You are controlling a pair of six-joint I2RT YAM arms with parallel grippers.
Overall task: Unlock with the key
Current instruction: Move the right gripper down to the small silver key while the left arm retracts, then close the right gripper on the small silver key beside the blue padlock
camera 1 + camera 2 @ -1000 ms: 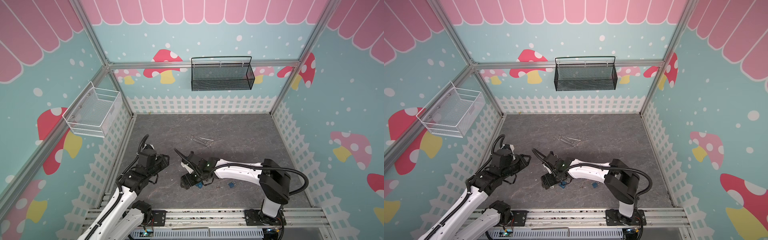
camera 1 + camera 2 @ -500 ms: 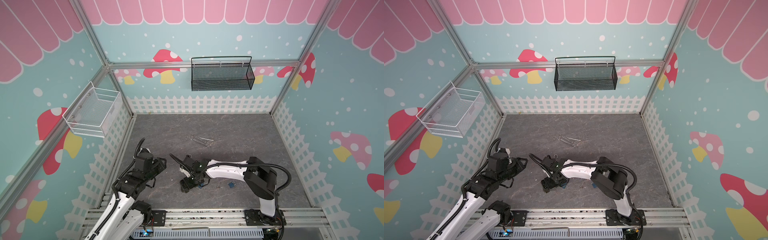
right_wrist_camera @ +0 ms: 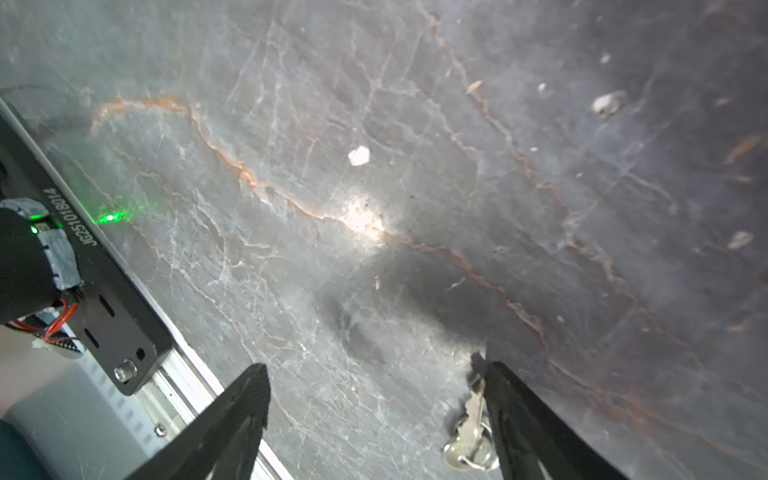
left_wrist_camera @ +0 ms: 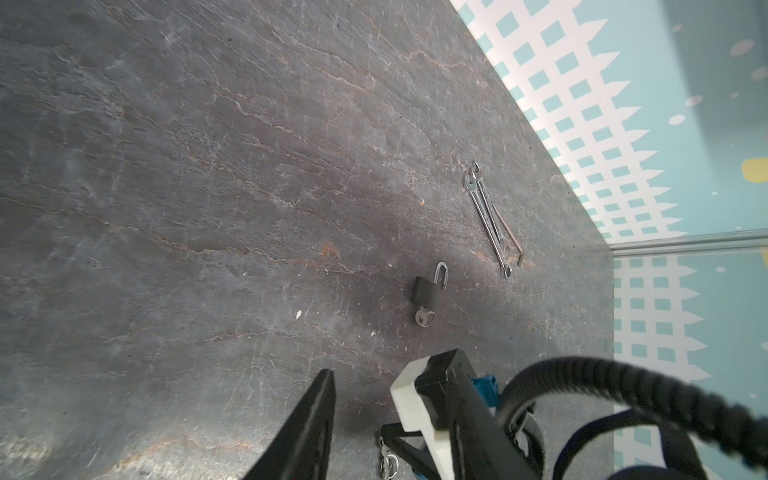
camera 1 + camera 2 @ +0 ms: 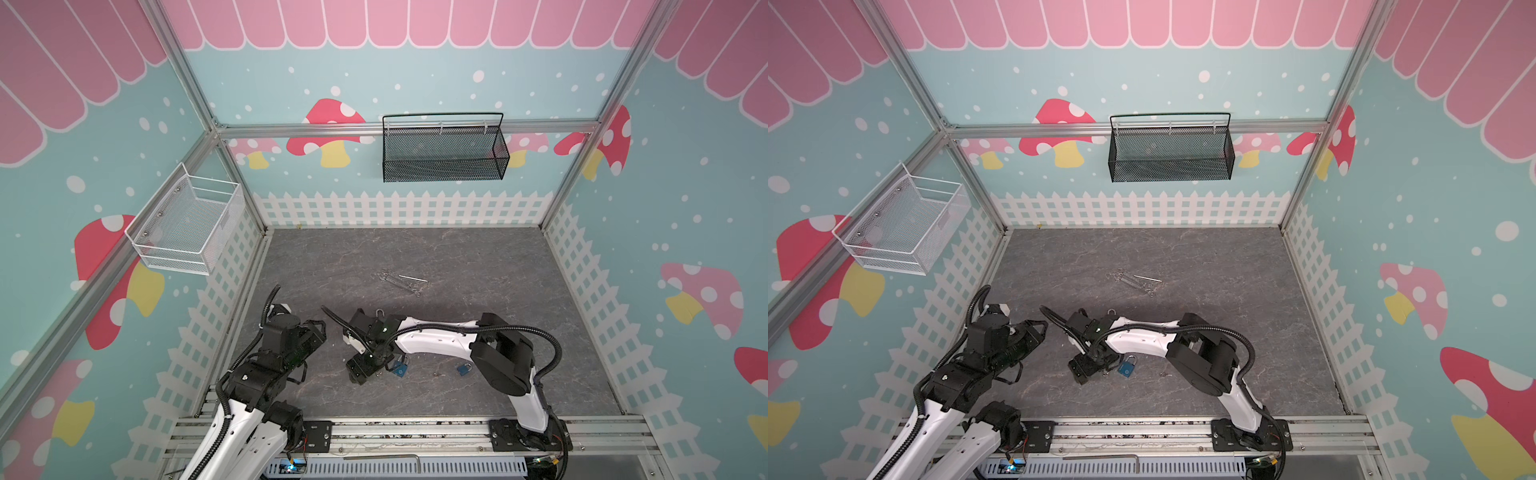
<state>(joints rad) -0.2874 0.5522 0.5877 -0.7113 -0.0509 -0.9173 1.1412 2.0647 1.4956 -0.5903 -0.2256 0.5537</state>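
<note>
In a top view the right gripper (image 5: 360, 372) sits low near the front rail (image 5: 415, 424), with a blue padlock (image 5: 400, 368) just beside it and wrenches (image 5: 402, 282) well apart on open floor (image 5: 478, 266) behind, while the left gripper (image 5: 316, 332) hangs by the left wall (image 5: 232, 316). The left wrist view shows a black padlock (image 4: 426, 291) with a key (image 4: 424, 318) at its base (both fingers show (image 4: 307, 428), standing apart, so that gripper is part open), and the right arm (image 4: 449, 415) is close by. In the right wrist view the jaws stand wide, clamping nothing, with keys (image 3: 471, 432) on the floor between them beside one finger.
</note>
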